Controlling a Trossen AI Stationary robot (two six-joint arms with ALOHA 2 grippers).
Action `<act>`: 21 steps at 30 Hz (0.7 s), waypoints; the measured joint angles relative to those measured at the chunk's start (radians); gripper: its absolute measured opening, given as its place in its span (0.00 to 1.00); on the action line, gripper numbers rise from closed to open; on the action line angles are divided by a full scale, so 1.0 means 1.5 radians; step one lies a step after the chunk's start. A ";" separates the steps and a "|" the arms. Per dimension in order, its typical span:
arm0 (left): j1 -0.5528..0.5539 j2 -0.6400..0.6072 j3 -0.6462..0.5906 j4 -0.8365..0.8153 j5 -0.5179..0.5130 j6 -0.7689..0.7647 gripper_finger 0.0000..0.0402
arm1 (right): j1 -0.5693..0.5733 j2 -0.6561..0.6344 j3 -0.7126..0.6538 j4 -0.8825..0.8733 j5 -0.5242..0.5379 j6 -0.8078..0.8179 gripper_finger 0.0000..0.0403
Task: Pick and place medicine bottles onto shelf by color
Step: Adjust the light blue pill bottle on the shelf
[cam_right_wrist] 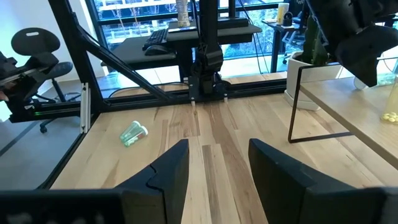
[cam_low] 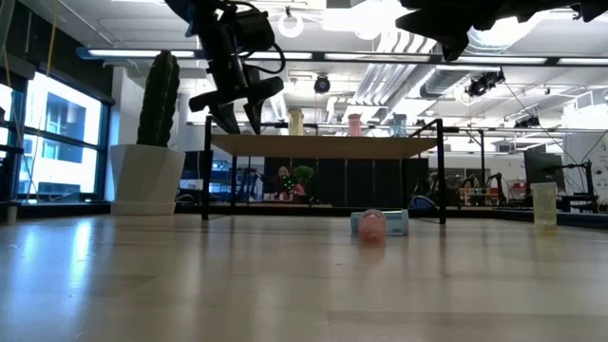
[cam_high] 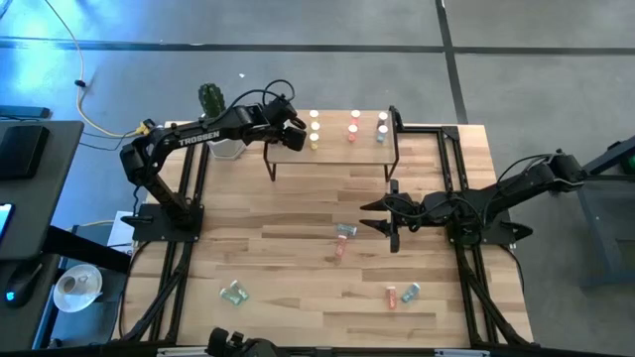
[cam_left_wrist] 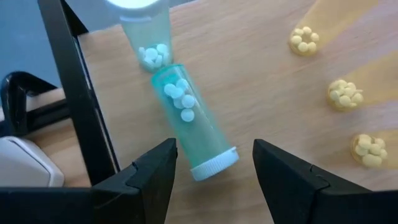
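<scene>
Overhead: left tool sits over the shelf end. Left wrist: we see its jaws wide, empty, a toppled green bottle lying directly beneath, long axis diagonal between fingers. Right tool open, idle.

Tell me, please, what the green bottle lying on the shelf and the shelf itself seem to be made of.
The green bottle looks like clear tinted plastic: white pills show through its wall; its ribbed cap is opaque white, probably plastic. The shelf top looks like pale wood with a matte finish, since fine grain shows; its legs look like thin black metal rod.
</scene>
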 joint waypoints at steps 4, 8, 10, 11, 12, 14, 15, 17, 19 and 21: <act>0.000 0.000 0.000 0.001 -0.001 -0.001 0.51 | 0.000 0.000 0.000 0.000 0.000 0.000 0.39; 0.000 0.000 0.000 0.002 -0.006 -0.008 0.51 | 0.000 0.000 0.000 0.000 0.000 0.000 0.39; 0.000 0.000 0.000 0.002 -0.007 -0.008 0.50 | 0.000 0.000 0.000 0.000 0.000 0.000 0.39; 0.000 0.000 0.000 0.002 -0.007 -0.008 0.49 | 0.000 0.000 0.000 0.000 0.000 0.000 0.39; 0.000 0.000 0.000 0.002 -0.008 -0.008 0.48 | 0.000 0.000 0.000 0.000 0.000 0.000 0.39; 0.000 0.000 0.000 0.002 -0.009 -0.008 0.46 | 0.000 0.000 0.000 0.000 0.000 0.000 0.39; 0.000 0.000 0.000 0.002 -0.011 -0.008 0.44 | 0.000 0.000 0.000 0.000 0.000 0.000 0.39; 0.000 0.000 0.000 0.002 -0.017 -0.006 0.42 | 0.000 0.000 0.000 0.000 0.000 0.000 0.39; 0.000 0.000 0.000 0.002 -0.019 -0.006 0.39 | 0.000 0.000 0.000 0.000 0.000 0.000 0.39; 0.000 0.000 0.000 0.002 -0.019 -0.006 0.36 | 0.000 0.000 0.000 0.000 0.000 0.000 0.39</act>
